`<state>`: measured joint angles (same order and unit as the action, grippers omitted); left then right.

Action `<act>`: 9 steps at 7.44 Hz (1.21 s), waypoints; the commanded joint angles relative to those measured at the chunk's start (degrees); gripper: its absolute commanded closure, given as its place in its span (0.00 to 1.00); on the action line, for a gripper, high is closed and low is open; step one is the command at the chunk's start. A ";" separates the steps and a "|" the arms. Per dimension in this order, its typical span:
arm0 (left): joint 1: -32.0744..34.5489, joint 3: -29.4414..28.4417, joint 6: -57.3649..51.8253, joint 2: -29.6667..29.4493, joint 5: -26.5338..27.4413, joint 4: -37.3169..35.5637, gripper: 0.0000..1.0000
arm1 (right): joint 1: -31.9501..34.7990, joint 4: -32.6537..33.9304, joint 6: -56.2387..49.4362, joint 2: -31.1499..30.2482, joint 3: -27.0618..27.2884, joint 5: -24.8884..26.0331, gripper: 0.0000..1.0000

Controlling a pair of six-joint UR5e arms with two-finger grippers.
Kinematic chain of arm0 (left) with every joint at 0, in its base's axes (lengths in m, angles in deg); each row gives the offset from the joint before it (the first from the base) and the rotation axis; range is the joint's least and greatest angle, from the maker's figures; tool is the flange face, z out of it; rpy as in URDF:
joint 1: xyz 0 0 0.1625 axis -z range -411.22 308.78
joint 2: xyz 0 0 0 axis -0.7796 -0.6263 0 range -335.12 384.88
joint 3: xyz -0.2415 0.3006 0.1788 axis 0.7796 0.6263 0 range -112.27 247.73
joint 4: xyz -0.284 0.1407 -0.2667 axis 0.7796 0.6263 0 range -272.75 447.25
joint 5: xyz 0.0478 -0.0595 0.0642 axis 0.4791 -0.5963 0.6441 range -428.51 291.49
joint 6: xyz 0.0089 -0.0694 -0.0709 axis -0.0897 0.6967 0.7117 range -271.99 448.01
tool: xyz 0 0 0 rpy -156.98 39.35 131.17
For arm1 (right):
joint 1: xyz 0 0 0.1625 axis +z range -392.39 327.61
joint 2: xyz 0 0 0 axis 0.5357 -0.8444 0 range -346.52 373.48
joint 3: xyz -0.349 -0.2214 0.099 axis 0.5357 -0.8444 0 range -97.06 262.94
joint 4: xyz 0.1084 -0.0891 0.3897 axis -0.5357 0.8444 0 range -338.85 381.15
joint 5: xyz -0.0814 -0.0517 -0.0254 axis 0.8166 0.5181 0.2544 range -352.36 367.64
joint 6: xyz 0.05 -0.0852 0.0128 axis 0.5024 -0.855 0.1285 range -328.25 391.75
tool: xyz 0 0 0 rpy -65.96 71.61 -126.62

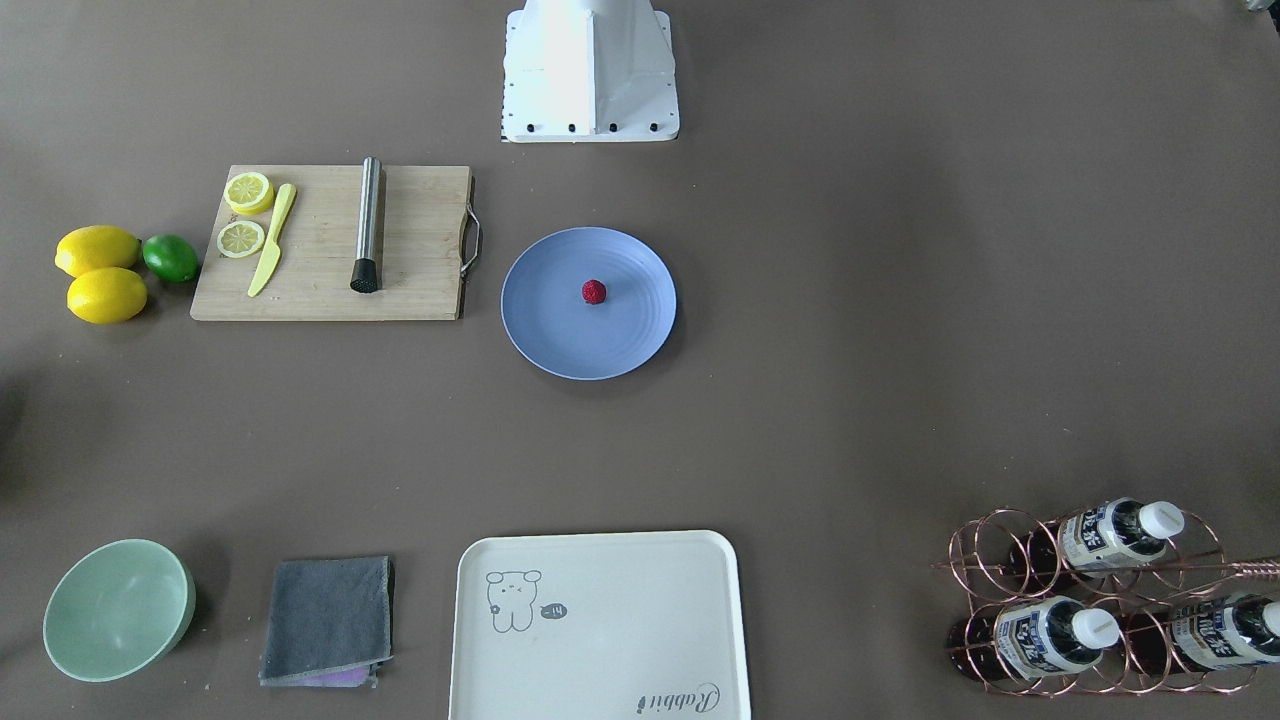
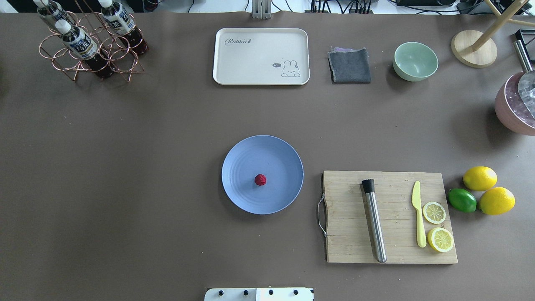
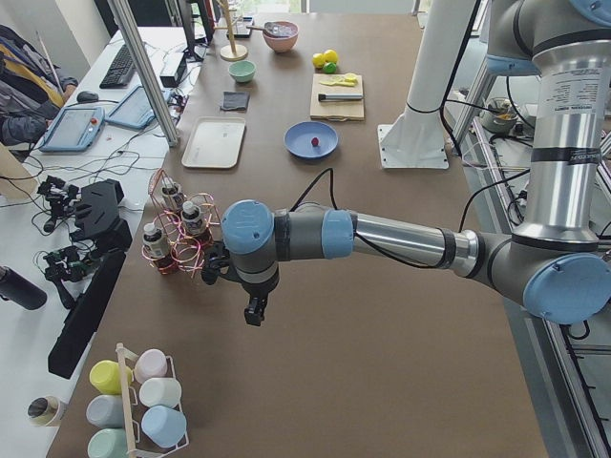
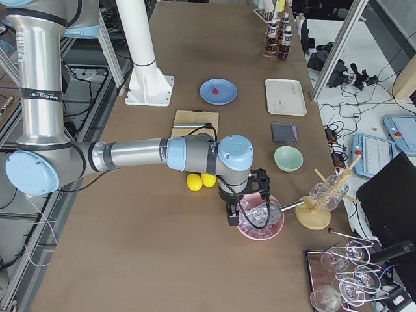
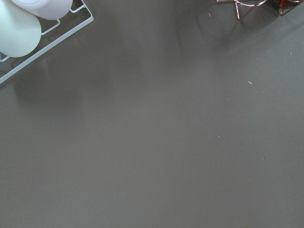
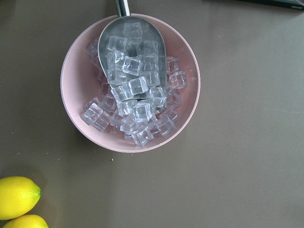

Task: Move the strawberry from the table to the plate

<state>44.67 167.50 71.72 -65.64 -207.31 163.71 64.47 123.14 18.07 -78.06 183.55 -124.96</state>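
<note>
The tiny dark-red strawberry (image 1: 594,291) (image 2: 260,179) lies near the middle of the round light-blue plate (image 1: 560,340) (image 2: 278,154), which rests on the brown-grey table (image 2: 146,167). Neither arm shows in the overhead or front views. In the exterior left view my left gripper (image 3: 253,313) hangs over bare table beside the bottle rack, far from the plate (image 3: 298,149). In the exterior right view my right gripper (image 4: 232,218) hovers above a pink bowl of ice, also far from the plate (image 4: 225,97). I cannot tell whether either gripper is open or shut.
Right of the plate lies a wooden cutting board (image 2: 393,188) with a steel muddler, a yellow knife and lemon slices. Two lemons (image 2: 480,178) and a lime sit beyond it. A cream tray (image 2: 261,56), grey cloth, green bowl (image 2: 415,61) and copper bottle rack (image 2: 90,46) line the far edge.
</note>
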 commanded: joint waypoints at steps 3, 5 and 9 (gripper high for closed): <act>0.00 0.25 0.56 -0.09 4.06 -0.09 0.06 | -1.40 -0.12 -0.20 -0.57 -0.14 0.84 0.00; -0.09 2.17 5.01 0.00 4.23 0.00 0.03 | -1.85 -0.20 -0.11 -1.10 -0.23 1.46 0.00; -0.35 3.60 5.39 2.63 4.33 0.09 0.03 | -2.38 -0.29 0.33 -1.19 -0.06 1.46 0.00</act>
<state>44.43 171.00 76.99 -63.55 -202.99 163.79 62.20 122.77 18.34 -79.16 183.41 -123.44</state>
